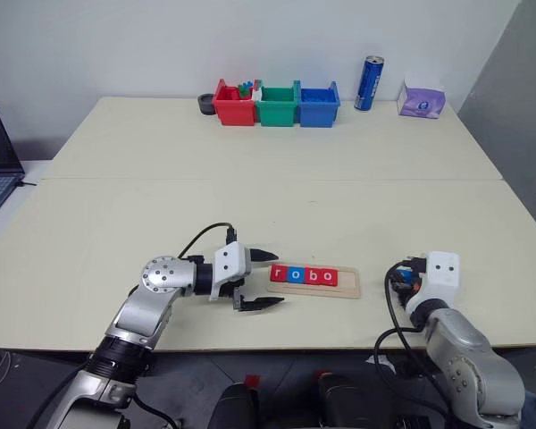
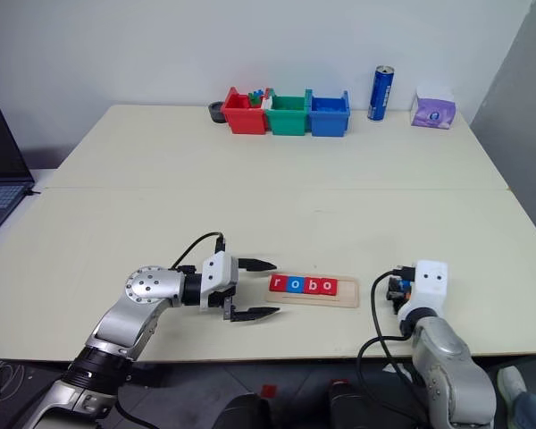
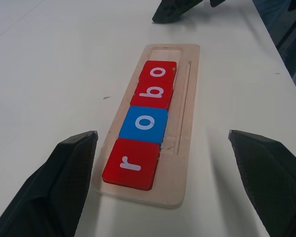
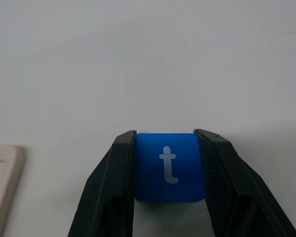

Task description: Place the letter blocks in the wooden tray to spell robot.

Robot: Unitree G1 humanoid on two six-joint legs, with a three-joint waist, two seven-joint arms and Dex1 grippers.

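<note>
While the right end effector (image 4: 165,168) grips the blue t block (image 4: 168,167), the wooden tray (image 1: 350,288) lies to its left, long axis crosswise, its free slot at the near end; the left end effector (image 1: 261,279) hangs open at the tray's far end.

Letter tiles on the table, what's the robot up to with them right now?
It is spelling a word in the wooden tray. Four letter blocks already sit in it, reading r, o, b, o: red, blue, red, red. The right claw is shut on the blue t block, held off to the right of the tray, whose last slot is empty. The left claw hangs open just off the tray's left end, holding nothing.
</note>
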